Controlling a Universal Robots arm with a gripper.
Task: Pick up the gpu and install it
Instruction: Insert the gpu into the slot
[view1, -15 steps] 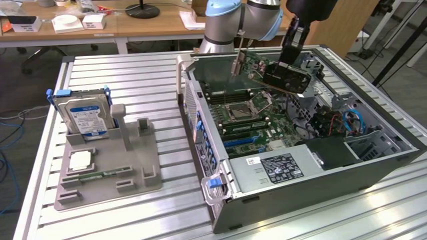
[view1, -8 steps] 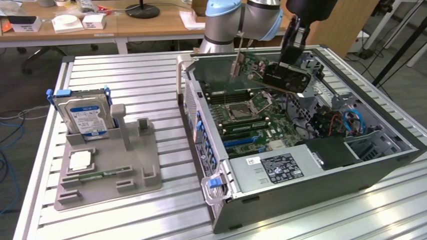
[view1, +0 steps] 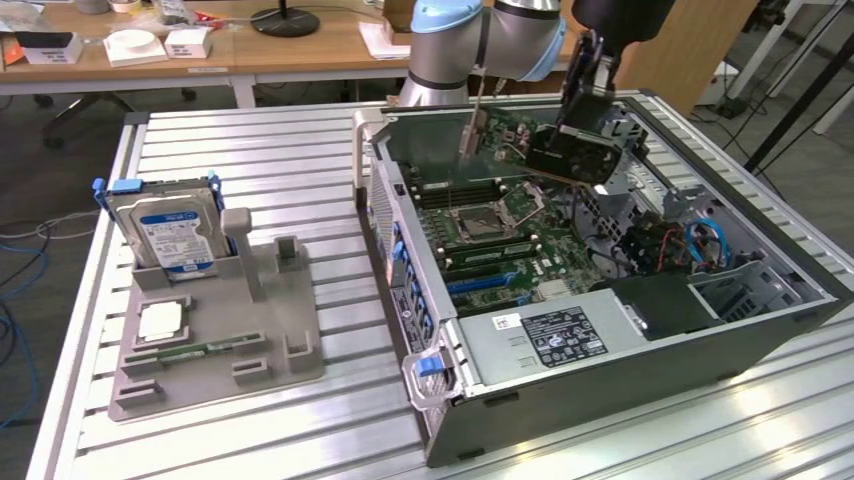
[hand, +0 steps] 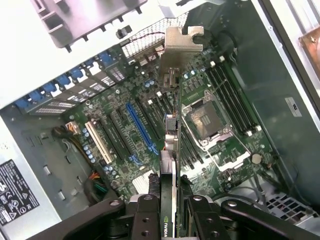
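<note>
while the arm (view1: 483, 38) reaches down into the open computer case (view1: 601, 395) on the slatted metal bench (view1: 267, 150), the gripper (view1: 577, 122) has its jaws clamped on the gpu (view1: 577, 158). in the exterior view the black card hangs tilted over the far part of the motherboard (view1: 487, 235), towards the exterior view's right of the cpu socket (view1: 477, 222). it hangs well above the board rather than on it.

the wrist view looks along the card. the gripper (hand: 170, 207) closes from both sides on the gpu (hand: 172, 145), which shows edge-on with its silver bracket (hand: 181, 47) at the far end. beneath it lies the motherboard (hand: 120, 125), with a blue slot (hand: 142, 127) and a white slot (hand: 97, 142) to one side of the card and the cpu socket (hand: 207, 120) and memory slots (hand: 232, 100) to the other. the card's line runs between the blue slot and the socket.

on the bench at the exterior view's left, well apart from the case, a grey holder (view1: 254, 340) carries a silver hard drive (view1: 167, 235) with a blue label, standing upright, and a narrow green memory stick (view1: 200, 350) lying flat near its front. inside the case, a grey power supply (view1: 554, 335) sits at the near end.
</note>
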